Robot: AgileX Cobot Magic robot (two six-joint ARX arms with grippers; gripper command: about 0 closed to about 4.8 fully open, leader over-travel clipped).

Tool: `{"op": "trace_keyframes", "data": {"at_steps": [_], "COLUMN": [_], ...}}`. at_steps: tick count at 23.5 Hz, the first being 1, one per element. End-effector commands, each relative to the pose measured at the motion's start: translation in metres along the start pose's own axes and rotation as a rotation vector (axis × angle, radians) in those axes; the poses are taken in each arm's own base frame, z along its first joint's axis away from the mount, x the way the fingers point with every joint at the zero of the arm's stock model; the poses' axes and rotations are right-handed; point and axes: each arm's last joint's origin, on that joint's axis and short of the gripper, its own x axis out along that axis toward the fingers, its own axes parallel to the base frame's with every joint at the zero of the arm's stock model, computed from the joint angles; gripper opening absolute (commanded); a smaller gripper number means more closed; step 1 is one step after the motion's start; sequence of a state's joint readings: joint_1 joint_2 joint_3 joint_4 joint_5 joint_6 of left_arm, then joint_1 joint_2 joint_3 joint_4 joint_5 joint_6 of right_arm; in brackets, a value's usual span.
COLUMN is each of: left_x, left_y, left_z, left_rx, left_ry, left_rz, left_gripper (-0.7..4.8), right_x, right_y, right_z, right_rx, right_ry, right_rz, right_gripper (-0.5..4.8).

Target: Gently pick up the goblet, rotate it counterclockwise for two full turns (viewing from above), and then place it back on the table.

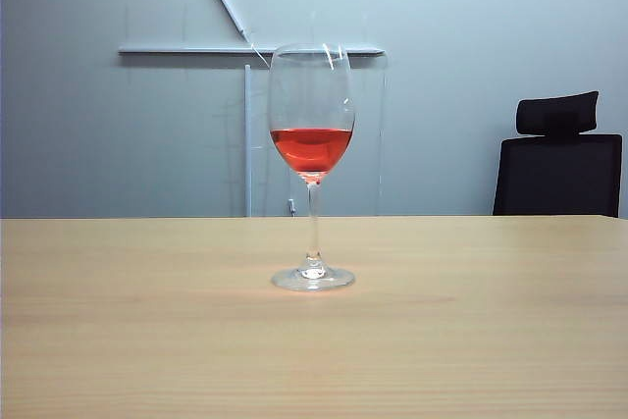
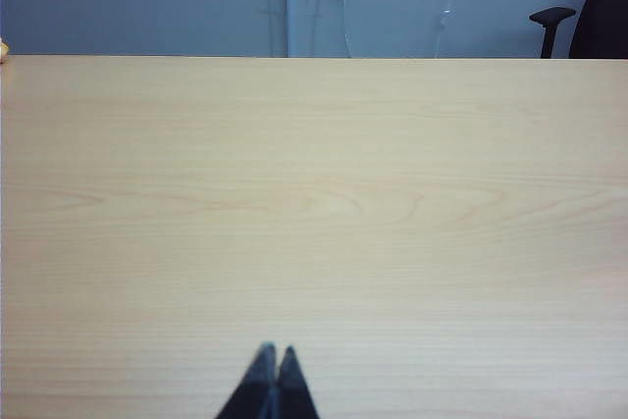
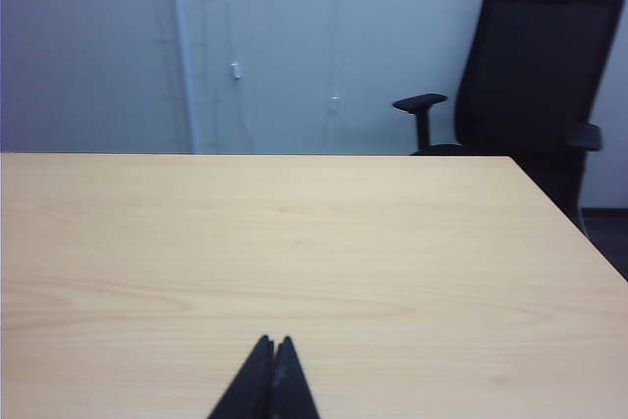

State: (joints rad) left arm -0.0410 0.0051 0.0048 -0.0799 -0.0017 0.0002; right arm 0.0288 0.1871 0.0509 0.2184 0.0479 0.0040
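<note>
The goblet (image 1: 312,169), a tall clear glass with red liquid low in its bowl, stands upright on its round foot in the middle of the light wood table (image 1: 491,321) in the exterior view. Neither arm shows in that view. In the left wrist view my left gripper (image 2: 278,349) is shut, its dark tips pressed together over bare tabletop (image 2: 314,193). Seen from the right wrist, my right gripper (image 3: 274,340) is shut too, with nothing between its tips, over the table (image 3: 294,242). Neither wrist view shows the goblet.
A black office chair (image 1: 559,159) stands behind the table's far right edge, also seen as the chair (image 3: 540,76) from the right wrist. A grey wall runs behind. The table's right corner (image 3: 510,157) is in sight.
</note>
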Motion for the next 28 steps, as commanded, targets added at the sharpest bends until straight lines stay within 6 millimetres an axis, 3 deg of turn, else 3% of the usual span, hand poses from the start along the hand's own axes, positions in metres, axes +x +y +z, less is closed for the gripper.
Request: {"op": "trace_keyframes", "data": {"at_steps": [1, 28], "left_x": [-0.0003, -0.0003], "left_y": [-0.0003, -0.0003], "left_z": [0.002, 0.002], "left_rx": [0.0, 0.0], "left_ry": [-0.01, -0.01], "left_rz": [-0.005, -0.005], "left_gripper": [-0.05, -0.05], "right_x": [-0.0072, -0.0119], "right_y": [-0.0026, 0.0015], "right_z": [-0.0062, -0.0115], "right_rx": [0.048, 0.051], "right_ry": [-0.073, -0.026], "right_rz": [-0.015, 0.026], "right_gripper": [-0.06, -0.06]}}
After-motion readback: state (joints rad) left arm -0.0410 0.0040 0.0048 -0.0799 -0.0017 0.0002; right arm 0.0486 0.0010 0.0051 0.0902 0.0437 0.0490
